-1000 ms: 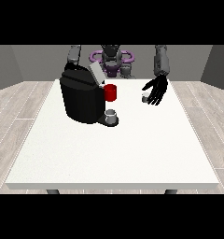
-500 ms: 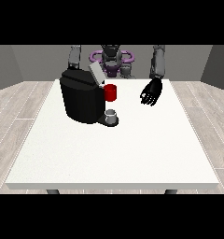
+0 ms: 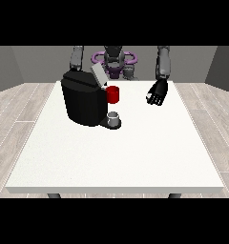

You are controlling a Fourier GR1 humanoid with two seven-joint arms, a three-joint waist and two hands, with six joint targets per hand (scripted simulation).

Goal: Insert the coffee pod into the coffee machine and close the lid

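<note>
While I watch from across the white counter (image 3: 135,157), the black coffee machine (image 3: 84,102) stands on its far left part, its grey lid (image 3: 98,75) tilted up and open. A red part (image 3: 113,94) sticks out at the machine's front, and a small grey cup (image 3: 114,117) sits on the tray below it. I cannot make out the hand at the view's left; only its arm (image 3: 77,58) shows behind the machine. The hand at the view's right (image 3: 157,92) hangs above the counter, well apart from the machine, fingers curled downward. A small white spot shows at its fingers, perhaps the coffee pod, but I cannot tell for sure.
</note>
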